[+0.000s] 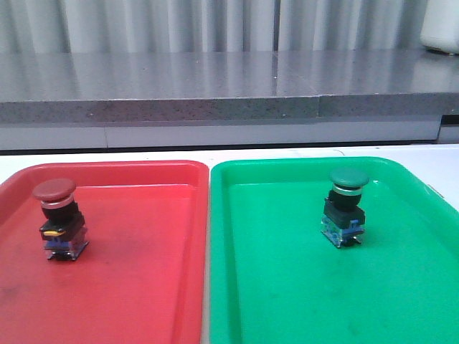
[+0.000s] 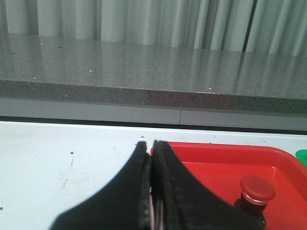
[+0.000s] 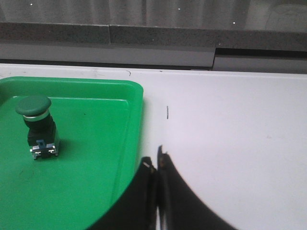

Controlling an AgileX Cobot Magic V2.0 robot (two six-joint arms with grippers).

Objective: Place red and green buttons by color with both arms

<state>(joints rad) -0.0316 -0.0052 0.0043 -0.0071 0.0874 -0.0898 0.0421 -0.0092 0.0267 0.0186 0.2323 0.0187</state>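
The red button (image 1: 59, 218) stands upright in the red tray (image 1: 143, 287), near its left side. It also shows in the left wrist view (image 2: 256, 191). The green button (image 1: 346, 206) stands upright in the green tray (image 1: 287, 301). It also shows in the right wrist view (image 3: 37, 128). My left gripper (image 2: 149, 146) is shut and empty, over the white table by the red tray's (image 2: 216, 158) outer far corner. My right gripper (image 3: 157, 160) is shut and empty, just outside the green tray's (image 3: 96, 191) right rim. Neither arm shows in the front view.
The two trays sit side by side on a white table (image 1: 401, 152), nearly touching. A grey stone ledge (image 1: 215, 86) runs along the back, with a curtain behind it. A white object (image 1: 441, 25) stands at the far right on the ledge.
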